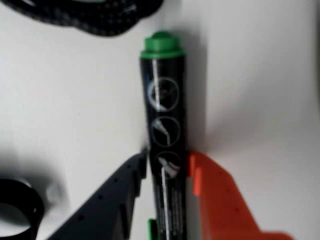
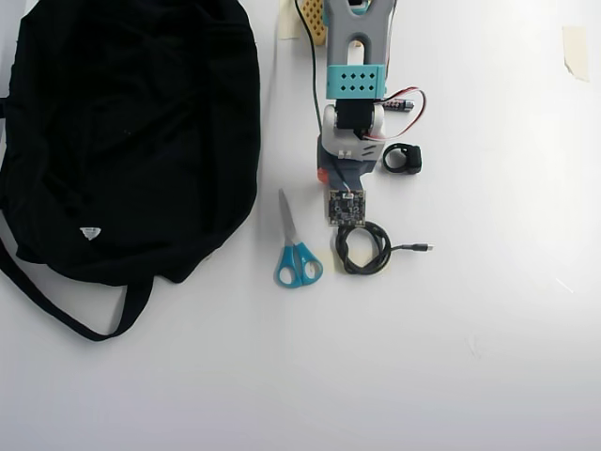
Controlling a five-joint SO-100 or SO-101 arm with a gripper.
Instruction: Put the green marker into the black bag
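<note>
Green-capped, the green marker (image 1: 165, 120) lies mid-frame in the wrist view, the gripper (image 1: 167, 167) closing its dark and orange fingers against the barrel for lifting; the black bag (image 2: 122, 132) waits upper left overhead.

Plain white tabletop (image 2: 488, 357), apparently evenly lit

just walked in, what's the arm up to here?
The arm's tool has its dark and orange fingers on either side of the green marker, which lies on the white table; the wrist view shows them right against the barrel. In the overhead view the arm hides the marker. The black bag sits well to the left, past the scissors. Nothing is in the bag yet.
</note>
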